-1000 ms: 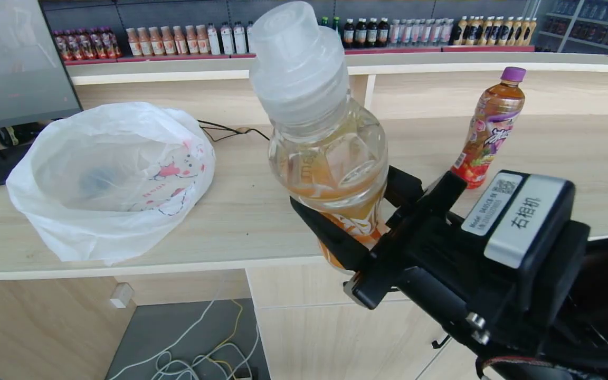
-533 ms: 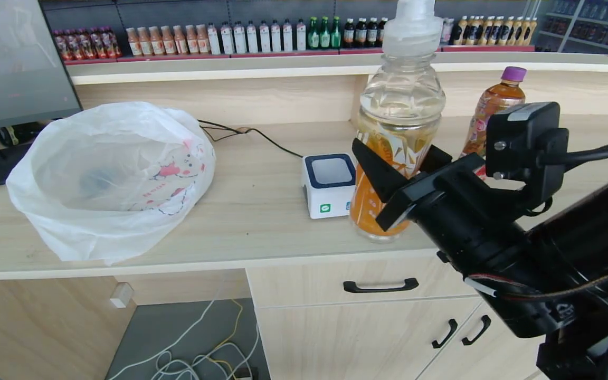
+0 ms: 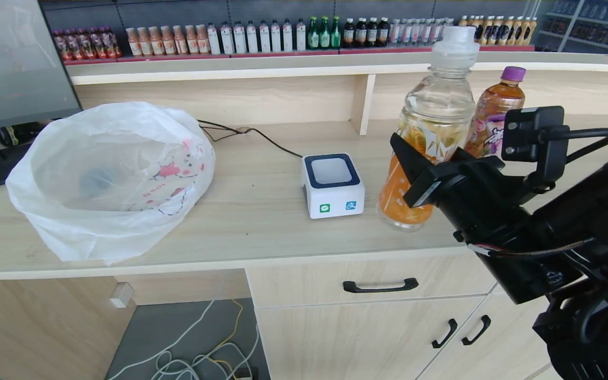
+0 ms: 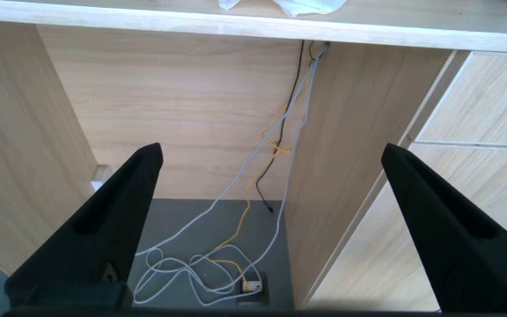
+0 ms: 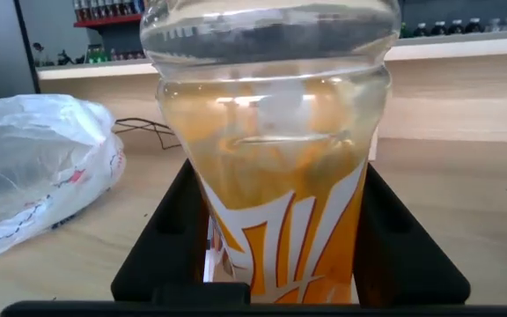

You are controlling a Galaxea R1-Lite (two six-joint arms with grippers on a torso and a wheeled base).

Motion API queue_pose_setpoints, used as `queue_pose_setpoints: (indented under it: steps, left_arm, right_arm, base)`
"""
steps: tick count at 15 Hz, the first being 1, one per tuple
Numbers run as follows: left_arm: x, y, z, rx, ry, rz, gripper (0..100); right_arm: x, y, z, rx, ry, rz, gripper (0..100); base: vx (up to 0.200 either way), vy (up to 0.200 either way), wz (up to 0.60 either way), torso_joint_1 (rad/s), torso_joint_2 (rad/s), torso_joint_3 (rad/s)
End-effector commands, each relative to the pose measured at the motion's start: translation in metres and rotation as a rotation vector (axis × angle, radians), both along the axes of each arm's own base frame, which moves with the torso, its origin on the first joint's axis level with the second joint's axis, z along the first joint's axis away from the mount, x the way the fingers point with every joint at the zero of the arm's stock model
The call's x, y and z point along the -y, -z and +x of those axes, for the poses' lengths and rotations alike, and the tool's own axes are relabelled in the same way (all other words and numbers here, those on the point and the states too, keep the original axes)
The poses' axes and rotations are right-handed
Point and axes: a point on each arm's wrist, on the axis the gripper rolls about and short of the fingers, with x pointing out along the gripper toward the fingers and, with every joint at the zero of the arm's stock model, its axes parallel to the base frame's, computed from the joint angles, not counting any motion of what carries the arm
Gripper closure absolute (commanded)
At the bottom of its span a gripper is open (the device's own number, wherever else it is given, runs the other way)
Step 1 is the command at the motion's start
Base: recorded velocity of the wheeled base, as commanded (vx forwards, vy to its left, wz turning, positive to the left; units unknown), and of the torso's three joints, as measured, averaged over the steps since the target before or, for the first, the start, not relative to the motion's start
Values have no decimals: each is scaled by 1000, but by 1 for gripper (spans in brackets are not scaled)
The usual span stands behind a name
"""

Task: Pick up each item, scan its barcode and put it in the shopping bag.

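The orange drink bottle (image 3: pixel 436 111) stood upright in the right claw (image 3: pixel 433 163), which clamped its labelled lower half, with its base low by the desk's (image 3: pixel 251 211) front edge. It was just right of the scanner (image 3: pixel 332 184), close in front of the purple-capped bottle (image 3: pixel 496 113) and well apart from the shopping bag (image 3: pixel 108 174); the left claw (image 4: pixel 271 229) was wide open in front of the desk, at about the height of its top. A second earlier the bottle had been tilted, close to the head camera and hiding the scanner, and it had since swung right and down.

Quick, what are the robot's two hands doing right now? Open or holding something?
Left hand: open, holding nothing.
Right hand: closed on the orange drink bottle.
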Motion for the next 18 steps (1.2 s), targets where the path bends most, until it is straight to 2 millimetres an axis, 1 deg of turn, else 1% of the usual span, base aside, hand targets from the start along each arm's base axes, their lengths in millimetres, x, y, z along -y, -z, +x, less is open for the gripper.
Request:
queue_pose_setpoints:
  steps: [1, 5, 8, 9, 10, 11, 13, 15, 18]
  left_arm:
    - [0, 0, 0, 0, 1, 0, 0]
    - [0, 0, 0, 0, -1, 1, 0]
    - [0, 0, 0, 0, -1, 3, 0]
    - [0, 0, 0, 0, -1, 1, 0]
    - [0, 0, 0, 0, -1, 1, 0]
    - [0, 0, 0, 0, -1, 0, 0]
    - [0, 0, 0, 0, -1, 0, 0]
    - [0, 0, 0, 0, -1, 0, 0]
    - [0, 0, 0, 0, 1, 0, 0]
  right_arm:
    - [5, -2, 2, 7, 17, 7, 100]
    - [11, -11, -5, 31, 18, 24, 100]
    - [22, -18, -20, 42, 11, 49, 100]
    - [25, -18, -21, 42, 19, 49, 100]
    - [30, -14, -21, 28, 33, 37, 100]
    - [30, -13, -21, 25, 30, 34, 100]
    - [30, -13, -22, 27, 29, 33, 100]
    - [33, -17, -26, 39, 31, 42, 100]
    - [37, -18, -32, 41, 30, 41, 100]
  base:
    - [0, 0, 0, 0, 0, 0]
    - [0, 0, 0, 0, 0, 0]
    - [0, 0, 0, 0, 0, 0]
    - [0, 0, 0, 0, 0, 0]
    - [0, 0, 0, 0, 0, 0]
    - [0, 0, 0, 0, 0, 0]
    - [0, 200, 0, 0, -2, 2]
    - [0, 200, 0, 5, 5, 2]
    - [0, 200, 0, 12, 7, -1]
